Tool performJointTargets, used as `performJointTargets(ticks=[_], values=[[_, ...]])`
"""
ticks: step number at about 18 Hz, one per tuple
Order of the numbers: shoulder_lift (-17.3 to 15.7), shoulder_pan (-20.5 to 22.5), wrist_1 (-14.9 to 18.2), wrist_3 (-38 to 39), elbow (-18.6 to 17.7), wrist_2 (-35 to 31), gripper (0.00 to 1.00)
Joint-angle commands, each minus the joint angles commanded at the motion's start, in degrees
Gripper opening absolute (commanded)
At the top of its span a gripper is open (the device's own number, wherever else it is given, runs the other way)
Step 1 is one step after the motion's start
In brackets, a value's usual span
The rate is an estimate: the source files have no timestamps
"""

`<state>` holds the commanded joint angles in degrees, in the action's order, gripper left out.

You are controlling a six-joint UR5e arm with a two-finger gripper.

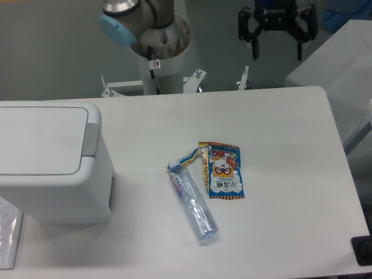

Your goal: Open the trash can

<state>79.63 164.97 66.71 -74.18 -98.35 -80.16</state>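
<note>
The trash can [52, 192] is a large boxy white bin at the left of the table. Its flat white lid [40, 139] lies shut, with a grey push-button strip [91, 139] along its right edge. My gripper [276, 53] hangs high at the back right, above the table's far edge, far from the bin. Its two black fingers stand apart and hold nothing.
A blue and orange snack packet [223, 170] lies at the middle of the table. A clear plastic bottle [193, 201] lies beside it, slanting toward the front. The arm's base column [157, 52] stands behind the far table edge. A white box [343, 64] stands at the right.
</note>
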Motion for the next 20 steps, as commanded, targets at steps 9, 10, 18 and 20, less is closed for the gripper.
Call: performJointTargets(ticks=[9, 10, 18, 20], values=[[1.5, -6.7, -2.6, 15.6, -0.1, 1.0, 1.0], [1.9, -8.2, -2.9, 18.5, -0.1, 1.0, 1.0], [4.7, -21.3, -8.1, 51.9, 1.1, 1.1, 1.0], [5.9, -23.9, -9.8, 59.3, 1.7, 2.0, 1.0]])
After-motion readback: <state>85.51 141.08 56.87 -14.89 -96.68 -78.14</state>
